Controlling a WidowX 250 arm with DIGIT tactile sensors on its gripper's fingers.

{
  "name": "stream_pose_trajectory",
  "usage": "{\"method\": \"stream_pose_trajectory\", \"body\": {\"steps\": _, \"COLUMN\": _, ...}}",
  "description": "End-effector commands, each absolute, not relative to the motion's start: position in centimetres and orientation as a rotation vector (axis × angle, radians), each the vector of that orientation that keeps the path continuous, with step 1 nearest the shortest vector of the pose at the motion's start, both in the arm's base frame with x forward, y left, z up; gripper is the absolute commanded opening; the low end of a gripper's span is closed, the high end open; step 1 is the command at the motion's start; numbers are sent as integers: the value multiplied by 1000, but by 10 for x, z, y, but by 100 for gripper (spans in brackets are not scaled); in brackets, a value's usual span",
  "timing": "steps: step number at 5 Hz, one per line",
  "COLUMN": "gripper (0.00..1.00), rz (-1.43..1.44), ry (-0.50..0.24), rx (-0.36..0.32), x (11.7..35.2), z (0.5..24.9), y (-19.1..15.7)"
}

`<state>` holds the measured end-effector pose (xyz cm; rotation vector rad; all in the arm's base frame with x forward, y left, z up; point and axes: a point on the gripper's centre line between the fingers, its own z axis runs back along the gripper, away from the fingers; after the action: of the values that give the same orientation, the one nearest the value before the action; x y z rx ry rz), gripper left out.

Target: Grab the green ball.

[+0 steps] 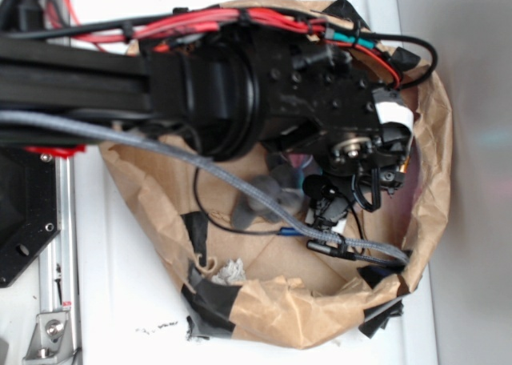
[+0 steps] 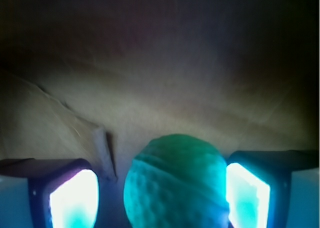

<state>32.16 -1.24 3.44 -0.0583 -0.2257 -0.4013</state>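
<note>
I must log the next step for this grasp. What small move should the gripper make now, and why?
Probably close the gripper on the green ball. In the wrist view the ball sits between the two fingers: the right one looks to be touching it, while a small gap remains at the left one. The jaws stand open, so shutting them should secure it.

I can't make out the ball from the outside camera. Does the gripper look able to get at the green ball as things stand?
Probably yes. In the wrist view the green ball sits between the two fingers of the gripper, with nothing between them. The right finger looks close against it, and a gap remains on the left.
</note>
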Motion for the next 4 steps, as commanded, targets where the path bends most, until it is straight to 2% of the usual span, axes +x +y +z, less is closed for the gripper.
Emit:
{"method": "stream_pose_trajectory", "body": {"steps": 1, "gripper": 0, "rz": -358, "ry": -216, "rx": 22, "x": 310, "z": 44, "y": -18}}
{"method": "stream_pose_trajectory", "body": {"steps": 2, "gripper": 0, "rz": -349, "ry": -191, "rx": -128, "x": 305, "z": 95, "y": -8}}
{"method": "stream_pose_trajectory", "body": {"steps": 3, "gripper": 0, "rz": -226, "ry": -317, "rx": -65, "x": 297, "z": 145, "y": 2}}
{"method": "stream_pose_trajectory", "body": {"steps": 4, "gripper": 0, "rz": -144, "ry": -297, "rx": -102, "x": 286, "z": 188, "y": 3}}
